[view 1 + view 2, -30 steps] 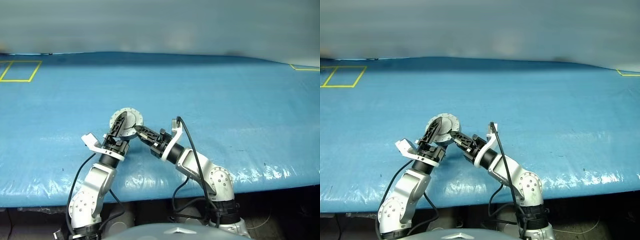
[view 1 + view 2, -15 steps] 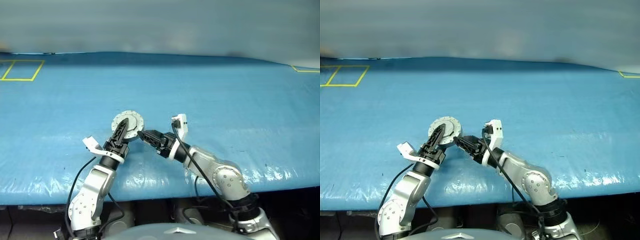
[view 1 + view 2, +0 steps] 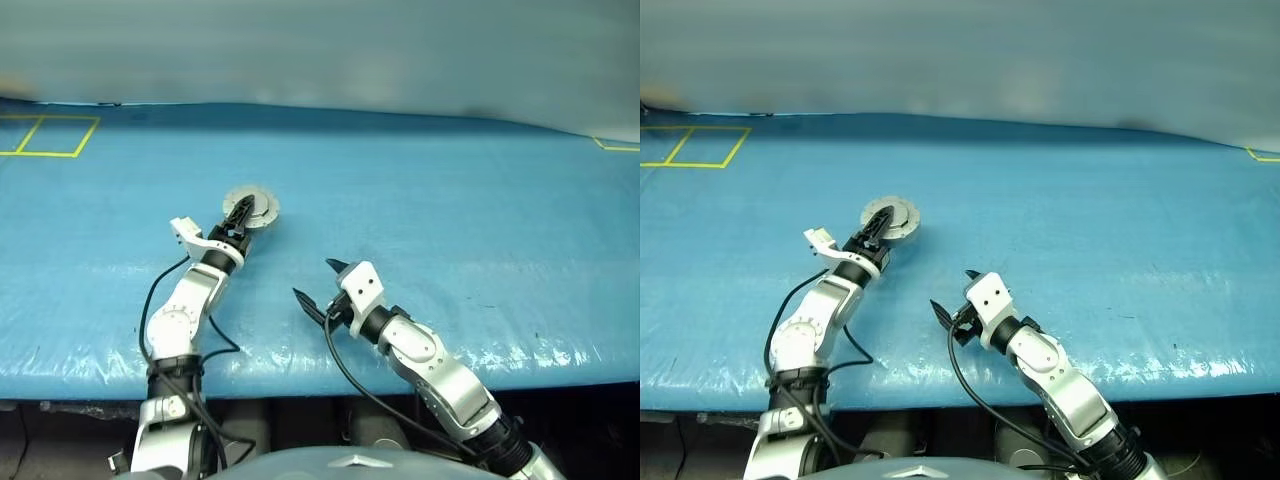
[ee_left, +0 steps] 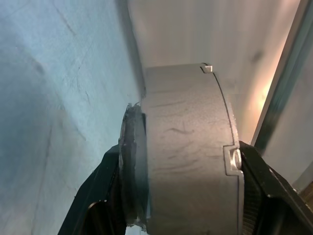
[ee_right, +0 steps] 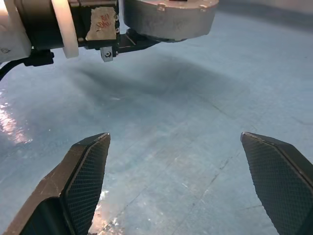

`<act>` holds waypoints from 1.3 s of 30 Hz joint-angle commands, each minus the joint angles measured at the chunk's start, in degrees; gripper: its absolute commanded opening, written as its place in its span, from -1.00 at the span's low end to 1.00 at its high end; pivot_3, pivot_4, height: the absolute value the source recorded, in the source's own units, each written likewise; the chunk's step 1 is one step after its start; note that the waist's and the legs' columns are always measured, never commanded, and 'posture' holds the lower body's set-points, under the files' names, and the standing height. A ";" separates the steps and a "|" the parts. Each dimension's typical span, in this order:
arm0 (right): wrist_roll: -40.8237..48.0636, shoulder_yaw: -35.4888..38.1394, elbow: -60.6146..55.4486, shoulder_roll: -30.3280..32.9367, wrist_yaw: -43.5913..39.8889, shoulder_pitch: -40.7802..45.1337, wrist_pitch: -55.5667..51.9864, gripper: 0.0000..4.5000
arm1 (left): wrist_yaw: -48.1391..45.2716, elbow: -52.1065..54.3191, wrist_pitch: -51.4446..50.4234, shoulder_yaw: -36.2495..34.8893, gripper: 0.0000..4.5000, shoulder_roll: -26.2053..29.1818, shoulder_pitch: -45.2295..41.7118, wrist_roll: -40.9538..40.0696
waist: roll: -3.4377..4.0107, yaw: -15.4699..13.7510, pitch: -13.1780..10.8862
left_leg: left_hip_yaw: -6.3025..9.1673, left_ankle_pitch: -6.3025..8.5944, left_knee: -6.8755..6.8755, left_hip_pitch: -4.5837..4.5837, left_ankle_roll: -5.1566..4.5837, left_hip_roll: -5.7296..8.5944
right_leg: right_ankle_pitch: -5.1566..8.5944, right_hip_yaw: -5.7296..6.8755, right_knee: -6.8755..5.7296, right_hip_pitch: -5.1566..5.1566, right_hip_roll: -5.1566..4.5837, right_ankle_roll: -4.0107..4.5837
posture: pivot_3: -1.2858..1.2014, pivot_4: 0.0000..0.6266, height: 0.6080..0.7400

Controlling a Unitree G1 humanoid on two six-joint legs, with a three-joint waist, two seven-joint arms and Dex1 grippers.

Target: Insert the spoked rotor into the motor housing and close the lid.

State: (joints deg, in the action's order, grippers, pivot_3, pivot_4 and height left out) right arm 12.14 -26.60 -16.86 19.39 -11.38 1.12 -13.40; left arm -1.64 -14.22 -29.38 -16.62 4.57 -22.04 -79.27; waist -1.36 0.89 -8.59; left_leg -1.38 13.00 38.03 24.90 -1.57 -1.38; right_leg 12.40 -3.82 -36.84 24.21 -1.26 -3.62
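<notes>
The left gripper (image 3: 240, 213) reaches out to a little left of the middle of the blue table (image 3: 450, 200), and its two black fingers (image 4: 105, 196) are pinched across the thickness of the housing (image 3: 252, 208), one on each flat face, as the left wrist view shows plainly: a thick grey drum caught between the pads. From the head views the housing looks to be held at or just above the table top; whether it touches the table I cannot tell. What faces up is a plain silver-grey disc with small marks round its edge, so the lid (image 3: 890, 215) appears to be shut down on the housing; no copper windings show and no separate rotor lies on the table, so I judge the rotor is already inside and the lid closed, though the inside is hidden. The right gripper (image 3: 318, 288) hangs nearer and to the right, well apart from the housing, its fingers spread wide with nothing between them; in its wrist view they frame bare blue table with the housing beyond. What seems left is little: set the housing down if it is not down, let go, and draw the left arm away.
</notes>
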 commanded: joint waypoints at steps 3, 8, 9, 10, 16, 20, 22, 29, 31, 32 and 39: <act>-4.52 2.24 -0.12 -2.51 0.18 -1.69 2.55 1.00 | -10.01 -16.01 3.27 -0.87 0.08 1.89 -13.63 11.27 | -0.01 -0.10 -0.01 | 0.01 0.00 -0.04 0.02 0.00 0.01 | -0.02 0.00 0.02 0.02 0.00 0.00 | 0.03 -0.52 1.00; -6.55 2.60 -0.58 -4.17 -0.66 -3.22 1.50 1.00 | -13.50 -32.49 6.05 -3.53 0.08 2.38 -23.68 19.02 | -0.03 -0.08 -0.02 | 0.06 0.00 -0.09 0.11 0.00 0.04 | -0.18 0.04 0.05 0.08 -0.02 -0.29 | 0.03 -0.52 1.00; -6.85 2.64 -0.66 -4.53 -0.71 -3.58 1.37 1.00 | -13.97 -35.15 6.70 -4.28 0.08 2.47 -25.21 20.15 | -0.03 -0.04 -0.02 | 0.06 0.00 -0.10 0.12 -0.01 0.04 | -0.19 0.03 0.05 0.10 -0.02 -0.30 | 0.03 -0.52 1.00; -7.16 2.72 -0.76 -4.98 -0.63 -3.94 1.14 1.00 | -14.43 -37.64 7.60 -4.74 0.08 2.66 -26.61 21.67 | -0.03 0.10 -0.02 | 0.06 0.00 -0.10 0.13 0.00 0.04 | -0.19 0.03 0.05 0.11 -0.02 -0.31 | 0.03 -0.52 1.00; -8.72 2.68 -0.97 -6.55 -1.58 -4.84 0.19 1.00 | -13.24 -47.34 10.44 -7.77 0.41 3.44 -30.15 28.40 | -0.03 0.41 -0.03 | 0.08 -0.01 -0.18 0.15 0.03 0.02 | -0.20 0.05 0.02 0.19 -0.02 -0.33 | 0.03 -0.52 1.00; -9.06 3.12 -0.84 -7.17 -2.50 -4.53 -0.38 1.00 | -12.67 -46.89 7.95 -8.94 0.99 3.52 -28.80 30.73 | -0.03 0.68 -0.02 | 0.06 -0.02 -0.17 -0.11 0.03 0.02 | -0.23 0.02 0.00 -0.05 -0.03 -0.38 | 0.03 -0.52 1.00; -9.11 3.33 -0.81 -7.46 -2.89 -4.30 -0.79 1.00 | -11.95 -45.10 5.66 -8.39 0.99 3.65 -27.12 32.25 | -0.02 0.90 -0.01 | 0.06 -0.01 -0.17 -0.49 0.03 0.00 | -0.21 0.03 0.01 -0.39 -0.03 -0.38 | 0.03 -0.52 1.00; -7.38 3.44 -0.99 -8.29 -6.16 -3.18 -4.07 1.00 | -6.02 -26.93 -13.33 -4.45 0.99 7.40 -12.09 36.13 | -0.04 2.03 0.40 | 0.00 0.01 -0.37 -1.32 0.05 -0.11 | 0.02 -0.07 -0.06 -0.97 -0.10 -0.13 | 0.03 -0.52 1.00; -6.51 3.82 -0.98 -8.66 -7.24 -2.98 -4.47 1.00 | -4.95 -18.35 -18.92 -2.99 0.99 8.54 -6.26 36.39 | -0.03 2.66 0.82 | -0.03 0.01 -0.45 -1.47 0.06 -0.22 | 0.09 -0.07 -0.09 -1.06 -0.11 0.00 | 0.03 -0.52 1.00; -6.18 4.19 -0.87 -8.89 -7.53 -2.91 -4.75 1.00 | -4.78 -13.53 -21.01 -1.81 0.99 9.20 -3.07 36.88 | -0.04 3.02 0.93 | -0.05 0.02 -0.50 -1.59 0.07 -0.25 | 0.11 -0.08 -0.09 -1.13 -0.13 0.04 | 0.03 -0.52 1.00; -4.84 7.51 0.08 -10.40 -7.48 -3.37 -4.03 1.00 | -11.14 18.49 -12.78 11.37 0.99 16.33 17.71 47.05 | 0.13 3.01 1.39 | -0.38 0.34 -1.01 -2.72 0.62 -0.68 | 0.45 -0.31 -0.06 -1.59 -0.43 0.29 | 0.03 -0.52 1.00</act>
State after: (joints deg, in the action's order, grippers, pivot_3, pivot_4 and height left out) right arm 6.19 -19.97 -15.77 9.58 -18.83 -2.61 -18.42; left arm -12.55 3.78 -42.89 -7.92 20.28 -7.03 -36.06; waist -1.23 3.90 -7.20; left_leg -1.75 13.36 37.02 22.17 -0.91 -2.09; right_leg 12.87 -4.13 -36.89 22.73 -1.74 -3.29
